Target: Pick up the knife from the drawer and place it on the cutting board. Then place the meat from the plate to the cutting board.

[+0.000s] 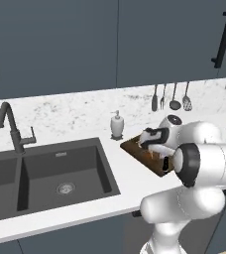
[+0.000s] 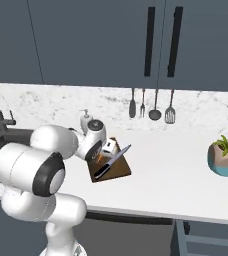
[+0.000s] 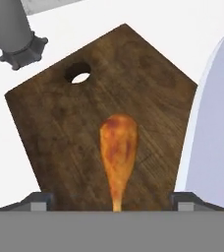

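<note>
My own arm covers much of what I work on: in the left base view its white links hide the far right part of the cutting board (image 1: 141,147), and my tool (image 1: 157,150) hangs over the board, so that from there I cannot make out the meat or the knife. In the right base view the arm hides the left part of the cutting board (image 2: 117,169), while the knife (image 2: 113,161) shows plainly, lying slantwise across the board with its black handle toward the near corner and its silver blade pointing up and away past the far edge; my tool (image 2: 107,150) sits just above it, too small there to read the fingers. In the hand view the two finger tips (image 3: 38,201) stand wide apart at the bottom corners, with nothing between them but the board, so my tool is apart and holds nothing. The meat (image 3: 118,157) lies on the cutting board (image 3: 50,123) straight below, an orange-brown drumstick shape, broad and rounded at the far end and narrowing to a thin stem whose tip is cut off at the bottom of the view. The board is dark brown wood with visible grain and a hanging hole near one corner; it rests on the white bench (image 3: 148,19). The knife (image 3: 214,123) shows only as a pale pointed blade along the right edge, its handle out of frame. A grey soap dispenser (image 3: 11,29) is cut off at the upper left corner.
</note>
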You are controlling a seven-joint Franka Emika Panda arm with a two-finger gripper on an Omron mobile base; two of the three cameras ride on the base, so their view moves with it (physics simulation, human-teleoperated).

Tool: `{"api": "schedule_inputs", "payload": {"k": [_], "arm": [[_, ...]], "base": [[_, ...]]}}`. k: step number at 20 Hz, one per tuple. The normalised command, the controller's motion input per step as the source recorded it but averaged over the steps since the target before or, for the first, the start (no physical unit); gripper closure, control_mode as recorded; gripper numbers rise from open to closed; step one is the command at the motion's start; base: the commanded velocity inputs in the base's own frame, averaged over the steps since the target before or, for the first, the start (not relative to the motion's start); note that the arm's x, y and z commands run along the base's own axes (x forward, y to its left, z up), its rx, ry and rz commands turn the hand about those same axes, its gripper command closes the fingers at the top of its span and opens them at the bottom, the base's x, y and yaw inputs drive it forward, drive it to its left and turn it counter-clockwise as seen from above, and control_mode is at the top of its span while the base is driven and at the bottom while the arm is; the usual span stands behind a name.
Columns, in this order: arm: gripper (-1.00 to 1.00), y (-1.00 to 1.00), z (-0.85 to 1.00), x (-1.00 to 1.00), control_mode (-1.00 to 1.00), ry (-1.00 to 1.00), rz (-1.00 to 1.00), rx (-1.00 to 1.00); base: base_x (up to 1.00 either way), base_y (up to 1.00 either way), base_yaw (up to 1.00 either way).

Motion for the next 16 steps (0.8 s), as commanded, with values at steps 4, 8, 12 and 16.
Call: {"api": "schedule_inputs", "payload": {"k": [4,8,12,16], "arm": [[-1.0,-0.09,0.86,-1.0,-1.0,-0.29,0.0,0.0],[-1.0,-0.06,1.0,-1.0,-1.0,-0.34,0.0,0.0],[-1.0,-0.03,1.0,-0.97,-1.0,-0.16,0.0,0.01],[-1.0,-0.01,1.0,-0.91,-1.0,0.1,0.0,0.07]], "base": [[0.0,0.0,0.0],[0.0,0.0,0.0],[0.0,0.0,0.0],[0.0,0.0,0.0]]}}
